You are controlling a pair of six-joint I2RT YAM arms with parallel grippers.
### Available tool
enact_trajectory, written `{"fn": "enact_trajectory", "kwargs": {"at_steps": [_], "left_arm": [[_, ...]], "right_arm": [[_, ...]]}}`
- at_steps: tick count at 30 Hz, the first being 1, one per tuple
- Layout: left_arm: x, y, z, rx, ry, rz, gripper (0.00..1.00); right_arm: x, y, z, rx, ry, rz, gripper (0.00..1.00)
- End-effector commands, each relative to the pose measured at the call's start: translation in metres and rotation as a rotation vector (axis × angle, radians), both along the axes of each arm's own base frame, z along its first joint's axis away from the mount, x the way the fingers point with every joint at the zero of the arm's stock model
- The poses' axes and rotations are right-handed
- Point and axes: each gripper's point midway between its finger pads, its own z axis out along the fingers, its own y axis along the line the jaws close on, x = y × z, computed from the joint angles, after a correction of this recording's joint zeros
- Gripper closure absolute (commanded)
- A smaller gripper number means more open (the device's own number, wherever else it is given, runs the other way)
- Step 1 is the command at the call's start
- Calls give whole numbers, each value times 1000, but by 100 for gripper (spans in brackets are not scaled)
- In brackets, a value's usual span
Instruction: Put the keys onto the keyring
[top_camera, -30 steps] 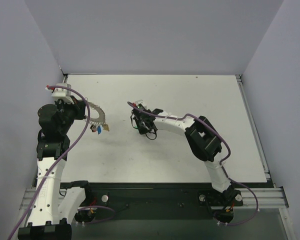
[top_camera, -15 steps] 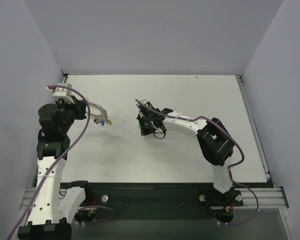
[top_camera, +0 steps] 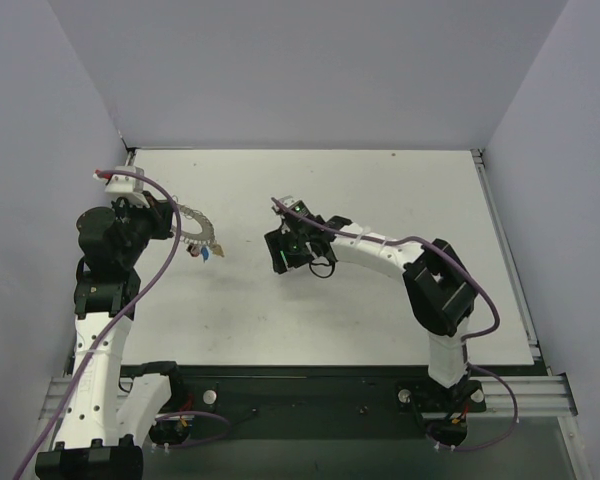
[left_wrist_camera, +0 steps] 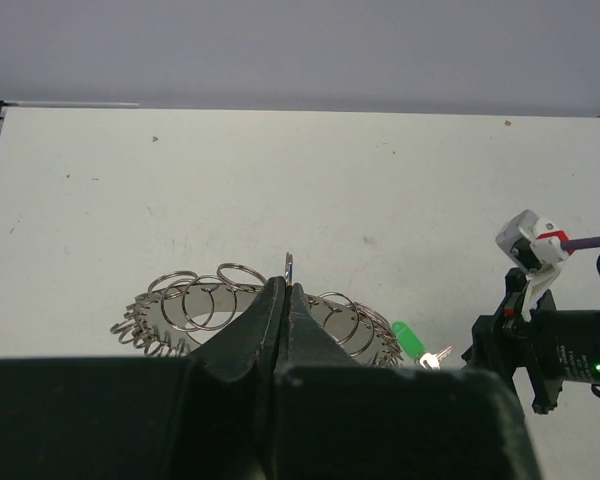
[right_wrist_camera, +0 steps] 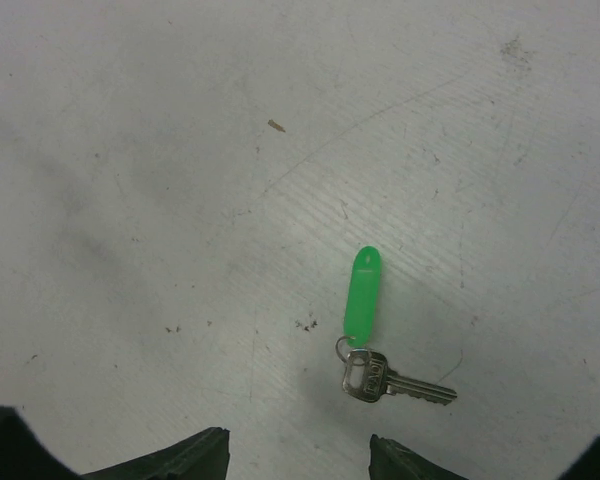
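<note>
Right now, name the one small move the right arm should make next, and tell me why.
Probably lower the right gripper and ease it forward over the green-tagged key, ready to close on it. Its jaws stand open with nothing between them, the key lies flat on the table just ahead of its fingertips, and the left gripper is shut on the keyring.

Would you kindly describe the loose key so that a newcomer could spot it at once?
On the white table, look near the middle, just under the right arm's pincer. There a small silver key lies flat on its own, with a bright green plastic tag; the other keys hang at the big ring on the left.
</note>
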Motion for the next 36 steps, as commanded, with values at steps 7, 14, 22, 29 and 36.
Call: {"fn": "enact_trajectory", "kwargs": {"at_steps": [7, 14, 22, 29, 36], "left_arm": [[3, -3, 30, -9, -115, -19, 100], [3, -3, 29, -9, -113, -19, 100], [3, -2, 30, -6, -114, -16, 100], [3, -1, 30, -6, -115, -13, 100], [3, -1, 30, -7, -114, -11, 100]], "right_arm": [[26, 5, -21, -142, -94, 5, 33], [40, 6, -40, -108, -49, -29, 42], [41, 15, -41, 1, 1, 8, 58], [30, 19, -42, 33, 7, 78, 59], [24, 23, -47, 53, 20, 112, 66]]}}
